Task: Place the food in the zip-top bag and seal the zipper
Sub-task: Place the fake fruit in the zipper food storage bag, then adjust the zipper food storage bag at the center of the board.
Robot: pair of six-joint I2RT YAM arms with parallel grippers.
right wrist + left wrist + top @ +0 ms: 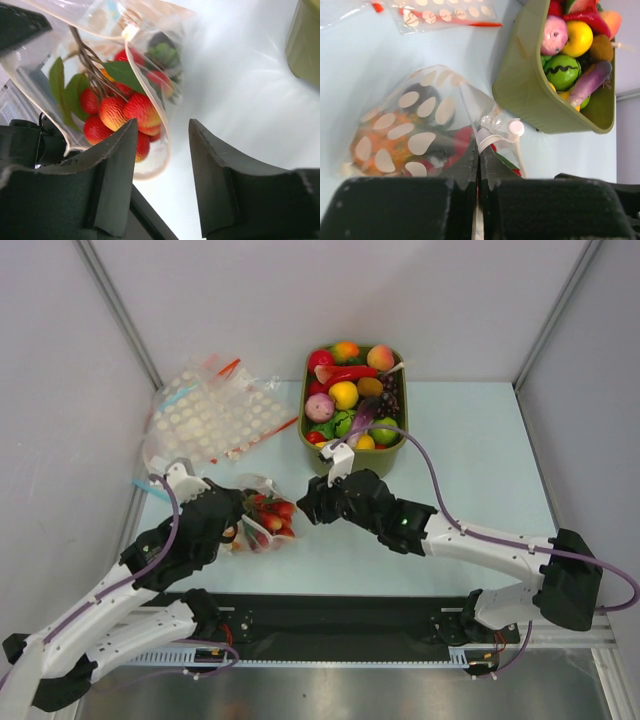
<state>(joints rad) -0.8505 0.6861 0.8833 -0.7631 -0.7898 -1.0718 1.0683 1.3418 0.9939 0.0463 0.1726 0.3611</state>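
Top view: zip-top bag (264,520) lies centre-left, between left gripper (236,528) and right gripper (308,506).

Left wrist: fingers clamped on the bag's film by the bunched zipper strip (495,129) — thin, crinkly, slippery, prob. light; that stiffer strip looks the best hold.

Right wrist: jaws apart, nothing between — bag w/ red berries (125,112) sits upper left, against the frame-left finger.

The green bin (304,425) blocks beyond zip-top bag (262,515); table (480,460) free rightward

The left arm (110,615) and right arm (490,545) are white shells with black joints, black jaws and purple cables (425,455).
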